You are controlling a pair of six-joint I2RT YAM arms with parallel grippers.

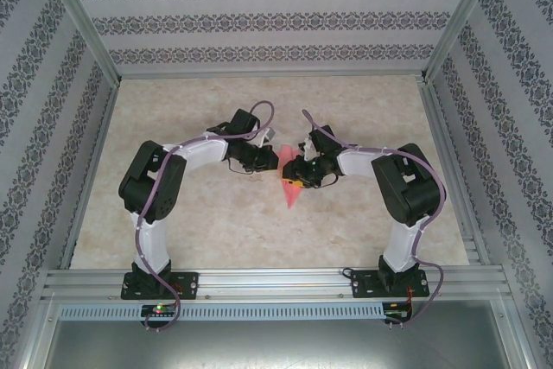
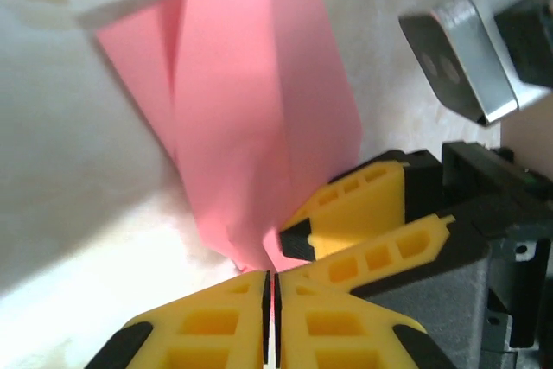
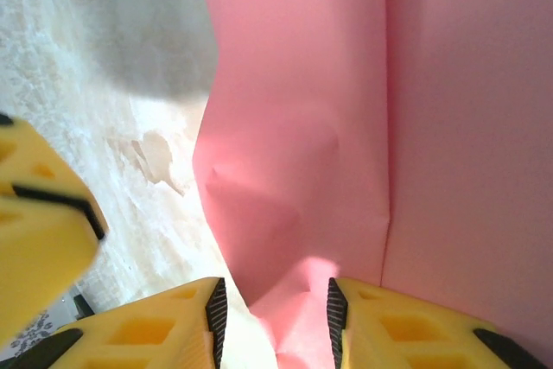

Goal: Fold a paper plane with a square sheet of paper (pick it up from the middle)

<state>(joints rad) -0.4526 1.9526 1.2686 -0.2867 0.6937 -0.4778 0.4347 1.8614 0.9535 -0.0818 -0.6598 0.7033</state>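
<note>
The pink sheet of paper is folded into a long pointed shape, its tip towards the near edge, and lies mid-table between the two arms. In the left wrist view the paper runs down towards my left gripper, whose jaws are nearly shut above it with only a thin slit between the pads. The right gripper's yellow fingers come in from the right beside it. My right gripper stands open, and the paper lies between its pads without touching them. From above, the left gripper and right gripper meet at the paper.
The table has a pale marbled top, with patterned walls on three sides and an aluminium rail along the near edge. A grey metal block on the right arm sits close to the paper. A left finger shows at the left of the right wrist view.
</note>
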